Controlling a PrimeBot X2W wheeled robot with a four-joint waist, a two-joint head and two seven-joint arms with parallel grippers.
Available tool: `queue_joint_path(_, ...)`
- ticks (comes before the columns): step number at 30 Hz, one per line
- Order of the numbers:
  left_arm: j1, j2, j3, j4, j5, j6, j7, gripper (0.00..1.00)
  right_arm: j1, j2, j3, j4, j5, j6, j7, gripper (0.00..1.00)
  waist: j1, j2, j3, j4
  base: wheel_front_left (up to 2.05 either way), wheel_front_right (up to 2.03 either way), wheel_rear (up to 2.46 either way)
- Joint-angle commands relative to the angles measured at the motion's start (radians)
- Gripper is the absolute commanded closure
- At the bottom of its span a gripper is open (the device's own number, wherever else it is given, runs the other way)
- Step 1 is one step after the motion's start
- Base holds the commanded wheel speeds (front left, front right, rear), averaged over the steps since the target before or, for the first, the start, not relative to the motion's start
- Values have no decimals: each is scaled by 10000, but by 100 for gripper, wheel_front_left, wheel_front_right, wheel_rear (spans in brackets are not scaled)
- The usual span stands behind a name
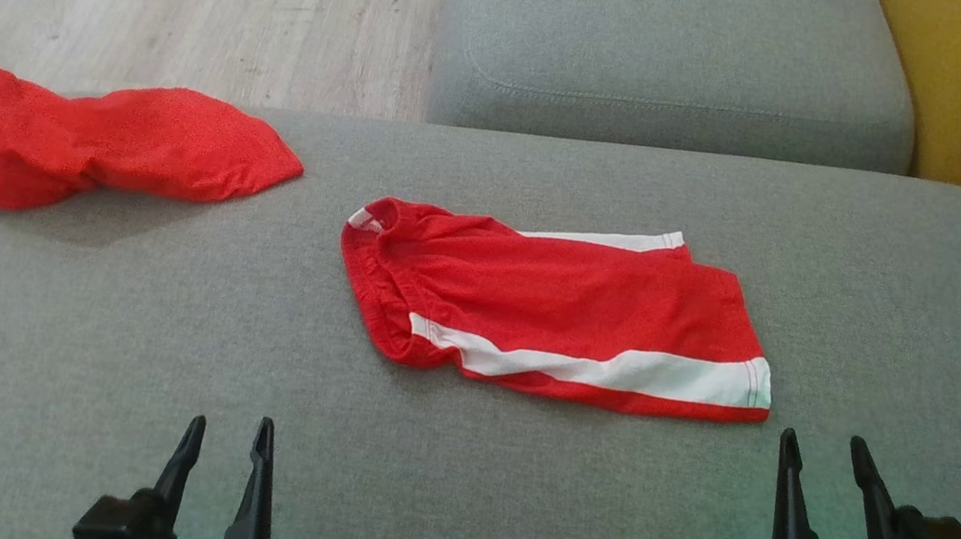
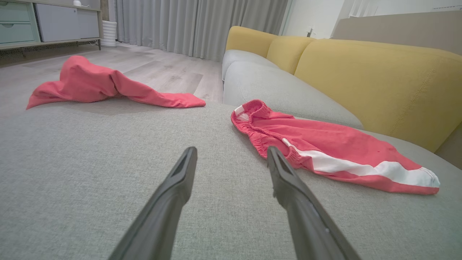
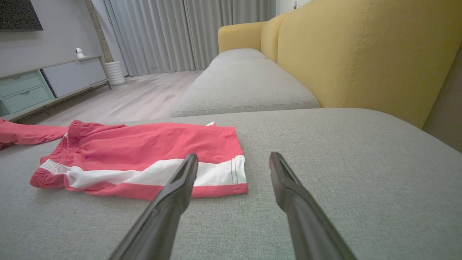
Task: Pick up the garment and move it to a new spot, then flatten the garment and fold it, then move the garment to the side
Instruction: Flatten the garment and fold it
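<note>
Step in hand, judged: fold looks done; moving the garment aside is not yet begun.

Red shorts point(image 1: 558, 318) lie mid-way across the grey seat cushion point(image 1: 505, 499), closer to its far edge than its near one. They lie flat, apparently doubled leg over leg. The elastic waistband point(image 1: 368, 263) points toward the left edge, and a white side stripe point(image 1: 617, 369) runs along the near side. A few soft wrinkles show.

A second red garment point(image 1: 113, 143) sits crumpled at the far-left corner.

Left gripper point(image 1: 230, 427) and right gripper point(image 1: 823, 442) hover by the near edge, fingers spread, holding nothing. The right one is just short of the hem corner.

Next move likely calls for pinching both ends together so the fold survives the shift.
</note>
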Motion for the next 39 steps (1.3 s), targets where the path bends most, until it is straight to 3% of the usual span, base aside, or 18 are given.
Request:
queue_joint_path(1, -310, -13, 361, -228, -112, 68, -124, 0, -236, -44, 336, -445, 107, 40, -135, 0, 1, -1, -23, 8, 0, 0, 0)
queue_joint_path(25, -799, 110, 148, -160, -2, -5, 64, 0, -222, -43, 476, -675, 76, 40, -13, 0, 1, -1, 298, 24, 0, 0, 0)
queue_joint_path(32, -2398, 12, -643, 479, 63, -480, 1044, 0, -405, -43, 573, -804, -80, 40, 118, 0, 1, -1, 807, -222, 0, 0, 0)
queue_joint_path(39, -4407, -124, -1320, 2165, -227, -647, 2445, 0, -801, -43, 676, -1040, -173, 40, 220, 0, 1, -1, 1679, -631, 0, 0, 0)
